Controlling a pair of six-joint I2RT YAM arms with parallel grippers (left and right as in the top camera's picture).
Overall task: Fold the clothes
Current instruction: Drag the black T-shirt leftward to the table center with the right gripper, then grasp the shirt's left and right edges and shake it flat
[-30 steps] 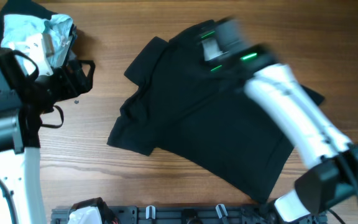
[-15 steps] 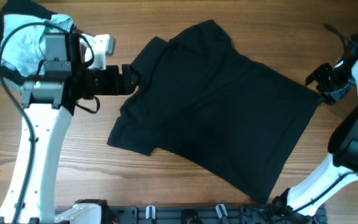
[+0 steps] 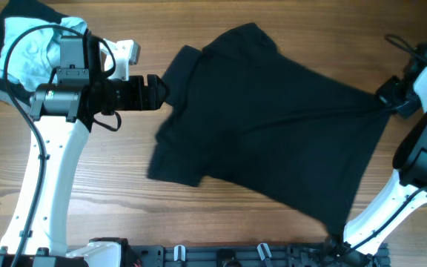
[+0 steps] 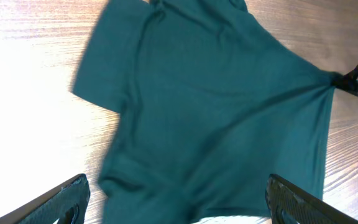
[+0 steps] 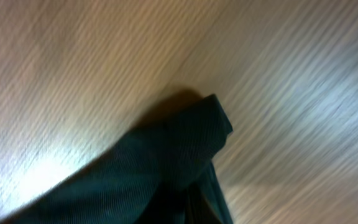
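A dark T-shirt (image 3: 273, 141) lies spread across the middle of the wooden table (image 3: 110, 185). My right gripper (image 3: 388, 99) is shut on the shirt's right-hand corner, and creases run from that pinch across the cloth. In the right wrist view the bunched dark cloth (image 5: 166, 168) fills the lower frame and hides the fingers. My left gripper (image 3: 156, 93) hovers open at the left sleeve with nothing between its fingers. In the left wrist view the T-shirt (image 4: 216, 106) looks teal, and the left gripper (image 4: 179, 205) shows both fingertips (image 4: 67, 196) wide apart at the bottom edge.
A pile of other clothes (image 3: 28, 44), pale blue-white on dark cloth, sits at the back left behind the left arm. A black rack (image 3: 221, 256) runs along the front edge. The right arm's base stands at the front right.
The right gripper has shut on the shirt's right corner and drawn it rightward, so the whole shirt has slid right and stretched. The left gripper has moved rightward and down.
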